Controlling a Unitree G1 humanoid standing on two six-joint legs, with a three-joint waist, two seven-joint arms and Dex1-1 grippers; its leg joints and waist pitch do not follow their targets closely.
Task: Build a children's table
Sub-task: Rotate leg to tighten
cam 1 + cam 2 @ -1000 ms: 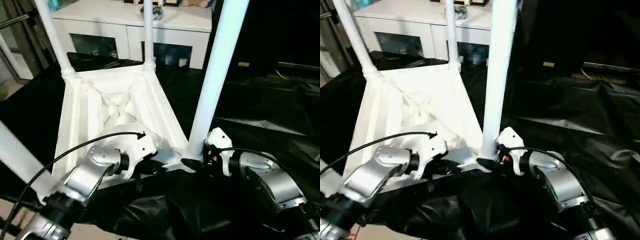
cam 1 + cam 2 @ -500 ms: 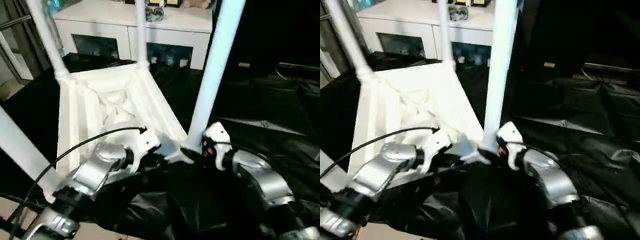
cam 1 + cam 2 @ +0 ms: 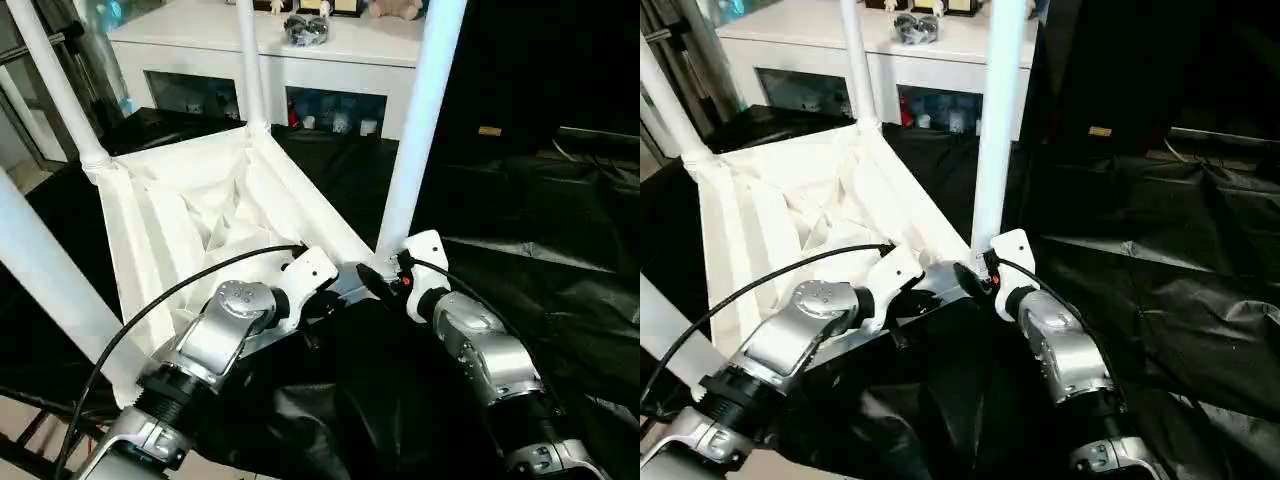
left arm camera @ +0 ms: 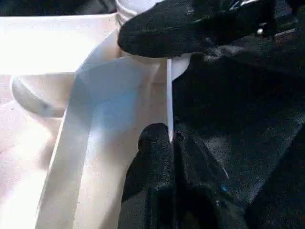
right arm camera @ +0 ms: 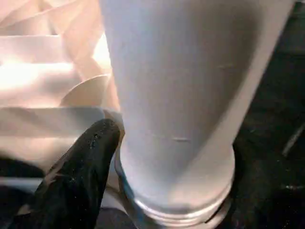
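The children's table (image 3: 190,215) lies upside down on the black cloth, ribbed underside up, with its white legs standing in the corner sockets. My left gripper (image 4: 170,136) is shut on the thin rim of the top, close to the nearest corner (image 3: 345,285). The near right leg (image 3: 410,150) rises from that corner socket. My right gripper (image 3: 372,280) sits right against the base of this leg, at its collar (image 5: 176,191). Other legs stand at the far left (image 3: 55,85), the far corner (image 3: 250,60) and the near left (image 3: 45,280).
A white cabinet (image 3: 340,70) with glass doors stands behind the work table, small items on top. Crumpled black cloth (image 3: 530,230) covers the table to the right. The table's near edge and the floor (image 3: 25,440) show at the lower left.
The children's table has shifted on the black cloth. My left gripper keeps its hold on the rim. My right gripper stays at the leg's base, its forearm now pointing up more steeply.
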